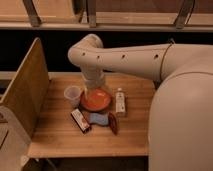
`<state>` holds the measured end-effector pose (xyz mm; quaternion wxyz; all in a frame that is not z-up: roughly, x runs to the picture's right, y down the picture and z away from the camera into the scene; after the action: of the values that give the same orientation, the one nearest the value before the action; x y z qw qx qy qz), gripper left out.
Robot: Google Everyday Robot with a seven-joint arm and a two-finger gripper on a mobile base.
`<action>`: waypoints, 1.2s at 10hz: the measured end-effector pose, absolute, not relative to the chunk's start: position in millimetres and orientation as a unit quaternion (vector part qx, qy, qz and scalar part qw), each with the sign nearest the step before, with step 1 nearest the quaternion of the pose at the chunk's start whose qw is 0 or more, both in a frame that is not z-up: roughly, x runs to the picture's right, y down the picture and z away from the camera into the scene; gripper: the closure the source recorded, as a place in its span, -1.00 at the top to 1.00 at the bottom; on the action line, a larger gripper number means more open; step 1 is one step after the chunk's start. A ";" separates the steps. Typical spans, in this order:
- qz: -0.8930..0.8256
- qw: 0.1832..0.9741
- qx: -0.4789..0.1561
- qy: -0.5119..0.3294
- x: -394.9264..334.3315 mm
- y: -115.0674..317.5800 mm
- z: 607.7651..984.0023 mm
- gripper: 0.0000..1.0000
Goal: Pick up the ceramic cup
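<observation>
The ceramic cup (72, 94) is a small pale whitish cup with a wide round rim. It stands upright on the wooden table (60, 135), just left of the orange-red bowl (95, 100). My white arm reaches in from the right and bends down over the bowl. The gripper (93, 88) hangs at the arm's end, right above the bowl's back rim and just right of the cup. It holds nothing that I can see.
A small white bottle stands right of the bowl. A dark snack bar (80, 120), a blue packet (99, 119) and a dark red packet (113, 123) lie in front. A wooden side panel (25, 90) rises at the left.
</observation>
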<state>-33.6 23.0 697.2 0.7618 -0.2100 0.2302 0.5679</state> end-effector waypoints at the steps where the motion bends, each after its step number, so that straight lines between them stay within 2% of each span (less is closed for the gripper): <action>1: 0.568 0.762 -0.210 0.230 -33.6 23.0 697.3 0.30; 5: 0.553 0.779 -0.205 0.213 -38.8 12.1 700.6 0.30; 8: 0.497 0.832 -0.198 0.144 -77.2 -24.2 715.4 0.30; 12: 0.493 0.836 -0.194 0.140 -75.6 -26.8 714.3 0.30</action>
<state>-75.6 -26.8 714.3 0.8361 -0.1940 0.1404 0.4935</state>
